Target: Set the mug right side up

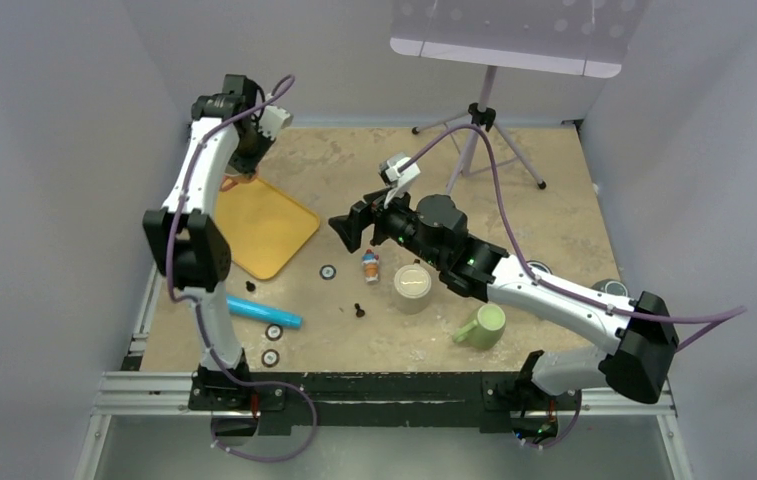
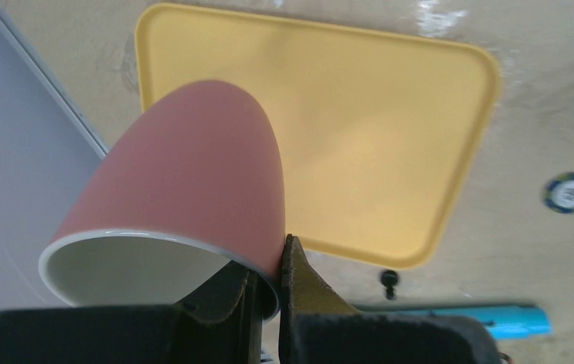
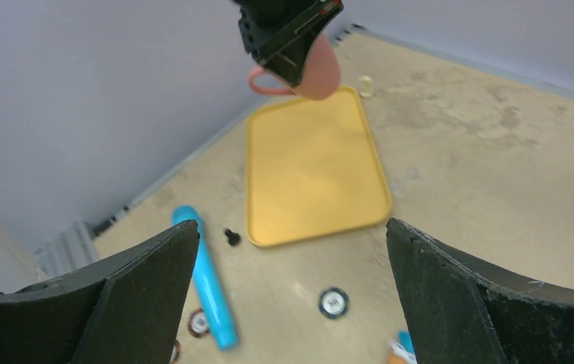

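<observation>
While holding pink mug (image 2: 185, 174) aloft over yellow tray (image 2: 390, 136), close to left wall (image 3: 79, 91): pinched at rim wall by left gripper (image 2: 268, 265).
Judged glazed ceramic: stiff, slick, breakable, weighty for a one-wall pinch; lower gently, base first. Noted right gripper (image 3: 291, 227) spread wide, empty; hard tabletop (image 1: 554, 170).

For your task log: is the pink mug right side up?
Roughly upright: pink mug hangs base-down from left gripper, rim clamped, above yellow tray.
</observation>
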Controlling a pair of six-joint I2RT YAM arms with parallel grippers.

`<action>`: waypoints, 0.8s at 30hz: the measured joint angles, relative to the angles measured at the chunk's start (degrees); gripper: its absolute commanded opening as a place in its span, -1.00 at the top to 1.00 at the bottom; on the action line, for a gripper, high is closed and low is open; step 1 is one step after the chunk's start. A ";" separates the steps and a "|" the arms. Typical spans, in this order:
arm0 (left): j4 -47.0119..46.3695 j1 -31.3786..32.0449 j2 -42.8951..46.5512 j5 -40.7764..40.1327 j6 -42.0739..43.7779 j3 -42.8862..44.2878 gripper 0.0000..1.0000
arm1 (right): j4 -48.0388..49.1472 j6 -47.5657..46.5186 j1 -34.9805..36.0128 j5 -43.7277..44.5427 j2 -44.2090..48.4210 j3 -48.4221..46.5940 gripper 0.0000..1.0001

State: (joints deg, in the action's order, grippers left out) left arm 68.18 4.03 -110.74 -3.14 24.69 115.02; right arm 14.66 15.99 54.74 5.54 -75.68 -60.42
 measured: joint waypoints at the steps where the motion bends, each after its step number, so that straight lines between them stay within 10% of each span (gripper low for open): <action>1: 1.38 -0.28 -5.09 -1.68 1.38 4.46 1.00 | -1.81 -0.94 0.00 1.14 0.28 0.00 -0.97; 6: 5.40 -1.62 -21.97 -7.02 7.10 21.86 1.00 | -7.43 -3.54 -0.39 4.00 2.40 1.66 -0.97; 21: 14.14 -3.87 -25.99 -0.52 12.50 22.14 1.00 | -18.64 -4.20 -1.44 7.58 9.14 4.81 -0.97; 24: 14.91 -3.93 -27.98 -0.92 13.25 22.47 0.48 | -19.74 -3.82 -1.90 8.87 10.10 5.62 -0.97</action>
State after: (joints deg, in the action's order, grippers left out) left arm 83.09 0.10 -138.72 -4.05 37.93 137.49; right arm -5.08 12.16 52.84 14.41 -65.58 -54.81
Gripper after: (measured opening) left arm 0.106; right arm 0.983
